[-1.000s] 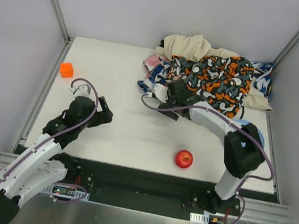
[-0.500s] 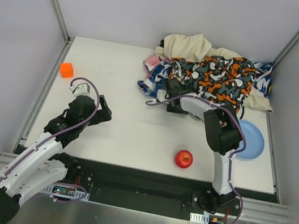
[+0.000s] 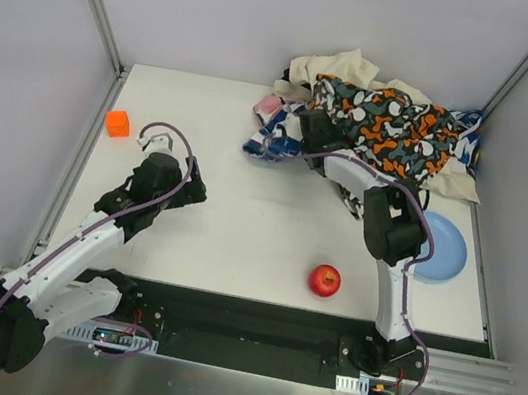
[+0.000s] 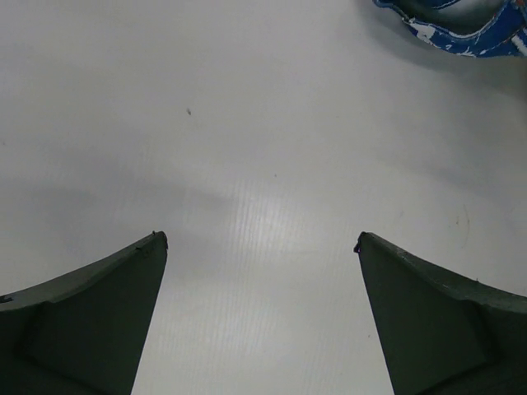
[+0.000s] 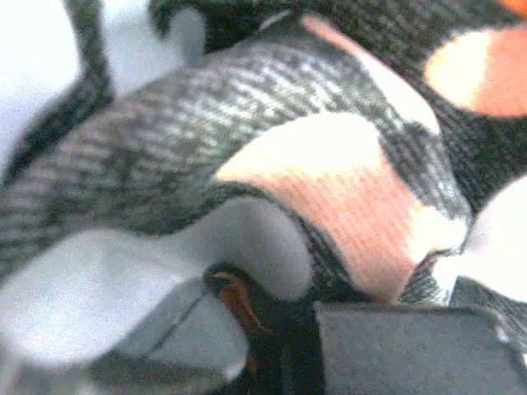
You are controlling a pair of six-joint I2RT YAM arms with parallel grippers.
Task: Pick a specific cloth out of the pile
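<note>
The pile [image 3: 450, 178] lies at the back right of the table: beige, pink, blue-white and an orange-grey-white blotch-patterned cloth [image 3: 389, 117] on top. No plain black cloth shows; it is hidden. My right gripper [image 3: 306, 129] is buried in the pile's left edge. In the right wrist view the right gripper [image 5: 280, 346] is shut on a fold of the blotch-patterned cloth [image 5: 329, 189], which fills the frame. My left gripper [image 3: 194, 191] hovers over bare table at the left; in its wrist view the left gripper [image 4: 259, 239] is open with nothing between its fingers.
A red apple [image 3: 324, 280] sits near the front centre. A blue plate [image 3: 443, 250] lies right of my right arm. An orange cube [image 3: 117, 122] stands at the left edge. A blue-white cloth [image 3: 268, 143] [image 4: 461, 25] trails out of the pile toward the left.
My right gripper pushed further back into the pile and shut on the blotch-patterned cloth, which shifted toward the back. The left arm moved slightly back and right.
</note>
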